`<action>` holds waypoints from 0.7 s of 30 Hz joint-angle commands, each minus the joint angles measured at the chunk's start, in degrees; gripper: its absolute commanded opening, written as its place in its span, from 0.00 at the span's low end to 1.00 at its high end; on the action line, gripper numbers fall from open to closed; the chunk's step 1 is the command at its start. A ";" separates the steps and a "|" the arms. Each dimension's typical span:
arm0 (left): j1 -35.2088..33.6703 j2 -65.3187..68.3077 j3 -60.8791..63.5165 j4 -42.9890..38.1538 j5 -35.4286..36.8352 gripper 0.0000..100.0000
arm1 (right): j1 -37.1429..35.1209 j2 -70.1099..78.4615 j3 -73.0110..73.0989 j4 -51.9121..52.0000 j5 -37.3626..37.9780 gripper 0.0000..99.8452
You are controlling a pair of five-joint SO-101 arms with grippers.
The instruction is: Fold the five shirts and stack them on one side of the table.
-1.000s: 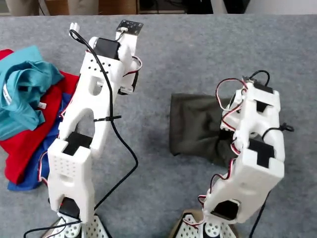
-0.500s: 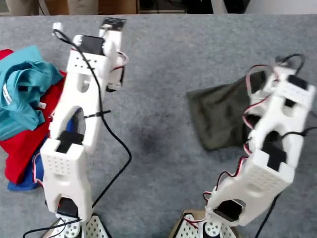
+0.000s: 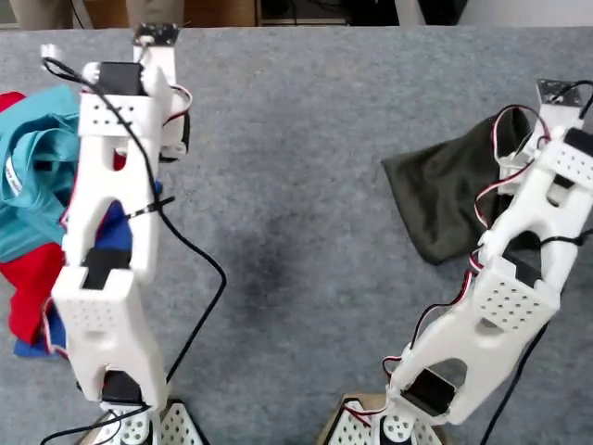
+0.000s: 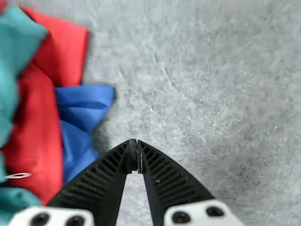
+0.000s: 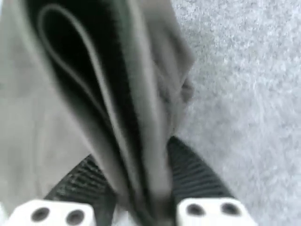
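Your left gripper (image 4: 133, 159) is pressed shut with nothing in it, its tips meeting over the bare grey table (image 3: 306, 139). Seen from above, the left arm (image 3: 111, 213) reaches toward 11 o'clock, with its gripper just beside the pile of loose shirts at 9 o'clock. In that pile the teal shirt (image 3: 37, 176) lies crumpled on top. The red shirt (image 3: 28, 269) spreads out under it, and the blue shirt (image 3: 116, 232) pokes out at the pile's 3 o'clock edge, partly hidden by the arm. From the left wrist camera, a corner of the blue shirt lies close to the closed tips but not touching them.

Your right gripper (image 5: 141, 188) is clamped on the olive shirt (image 3: 445, 199), with folds of the fabric bunched between its two fingers (the cloth hides the tips, so you cannot see how deep the bite is). From above, the right arm (image 3: 519, 278) stretches toward 2 o'clock, and the olive shirt sits there as a rumpled wedge, well apart from the pile.
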 commanded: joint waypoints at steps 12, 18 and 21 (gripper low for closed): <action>-25.85 -22.46 14.95 0.26 -3.60 0.17 | -2.33 -4.00 -20.18 24.88 11.43 0.05; -40.35 -18.33 20.75 -11.43 -6.95 0.17 | -3.65 -7.60 -13.76 24.79 9.58 0.03; -42.81 -15.69 21.36 -16.00 -7.03 0.17 | -4.53 -8.75 -10.24 24.70 9.58 0.01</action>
